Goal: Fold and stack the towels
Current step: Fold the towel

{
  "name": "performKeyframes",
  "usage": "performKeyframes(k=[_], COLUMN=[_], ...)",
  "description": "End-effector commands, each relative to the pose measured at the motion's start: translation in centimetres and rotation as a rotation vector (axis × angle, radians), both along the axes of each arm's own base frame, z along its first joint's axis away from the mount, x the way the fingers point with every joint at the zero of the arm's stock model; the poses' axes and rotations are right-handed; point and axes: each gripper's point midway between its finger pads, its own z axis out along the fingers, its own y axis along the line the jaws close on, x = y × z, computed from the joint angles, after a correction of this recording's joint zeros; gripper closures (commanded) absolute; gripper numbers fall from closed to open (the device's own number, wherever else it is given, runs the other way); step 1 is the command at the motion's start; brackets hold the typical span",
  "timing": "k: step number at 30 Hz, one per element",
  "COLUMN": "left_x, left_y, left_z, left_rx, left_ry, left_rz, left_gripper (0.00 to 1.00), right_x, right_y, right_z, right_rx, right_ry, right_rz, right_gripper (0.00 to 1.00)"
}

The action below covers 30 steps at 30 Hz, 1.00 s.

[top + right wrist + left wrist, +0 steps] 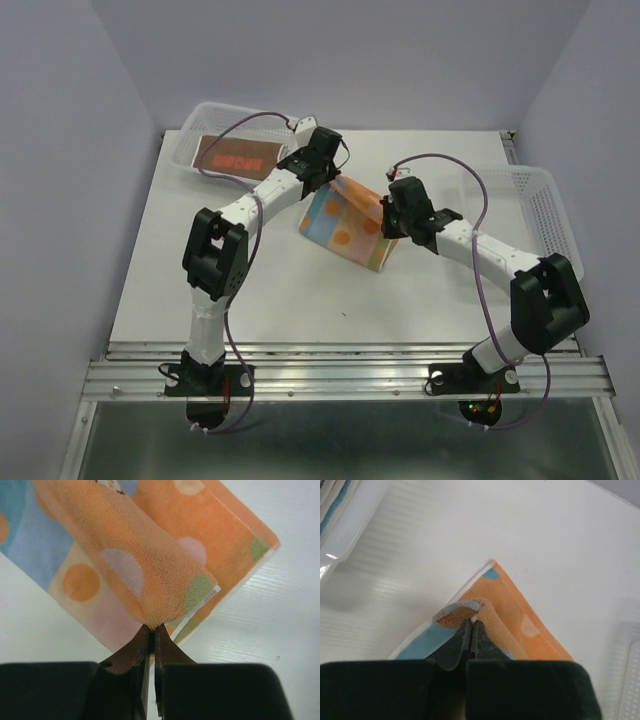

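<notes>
Now, mid-fold I judge: my left gripper (471, 626) and right gripper (151, 628) each pinch 1 corner of the orange dotted towel (345, 228), mid-table (250, 290); next, carry both corners across evenly.

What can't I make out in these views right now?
- Top view: tips of left pincer and right pincer, hidden by their wrists over the orange towel.
- Top view: print on the brown-red towel, too blurred.
- Left wrist view: basket contents, cut off at the top-left edge.
</notes>
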Motion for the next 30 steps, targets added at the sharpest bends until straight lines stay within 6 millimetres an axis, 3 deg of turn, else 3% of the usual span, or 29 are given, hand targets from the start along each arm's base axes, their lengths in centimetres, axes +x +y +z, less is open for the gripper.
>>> performKeyframes(k=[1, 6, 13, 17, 20, 21, 23, 24, 26, 29, 30], left_x=[1.9, 3.4, 5.2, 6.2, 6.9, 7.1, 7.2, 7.4, 7.5, 6.5, 5.8], left_y=[-0.7, -1.9, -3.1, -3.9, -4.6, -4.8, -5.3, -5.4, -5.8, -6.0, -5.5], left_z=[1.7, -0.2, -2.8, -2.9, -2.8, -3.2, -2.8, -2.4, -1.2, 1.4, 0.5], left_rx=[0.014, 0.028, 0.039, 0.029, 0.022, 0.022, 0.012, 0.014, 0.005, -0.014, -0.001], left_ry=[-0.050, -0.023, 0.001, -0.015, -0.032, -0.030, -0.038, -0.051, -0.074, -0.097, -0.071], left_rz=[-0.038, -0.066, -0.116, -0.139, -0.165, -0.176, -0.200, -0.217, -0.240, -0.284, -0.282], left_gripper=[1.00, 1.00, 1.00, 1.00, 0.82, 0.65, 0.44, 0.13, 0.01, 0.01, 0.01], right_x=[3.0, 4.1, 5.7, 7.2, 8.3, 9.0, 9.3, 9.6, 10.2, 10.4, 9.9], right_y=[0.5, -0.2, -1.6, -2.7, -3.6, -4.2, -4.9, -5.8, -6.7, -7.2, -7.2], right_z=[3.4, 3.1, 0.5, 0.4, 0.1, 0.0, -0.2, -0.3, 0.1, 0.9, 1.2], right_rx=[0.086, 0.154, 0.164, 0.167, 0.148, 0.122, 0.089, 0.067, 0.054, 0.041, 0.051], right_ry=[-0.078, -0.033, 0.053, 0.042, 0.052, 0.045, 0.052, 0.046, 0.039, 0.047, 0.044], right_rz=[-0.034, -0.077, -0.117, -0.156, -0.195, -0.226, -0.250, -0.283, -0.334, -0.360, -0.352], right_gripper=[0.96, 0.95, 0.93, 0.91, 0.83, 0.68, 0.67, 0.65, 0.63, 0.48, 0.48])
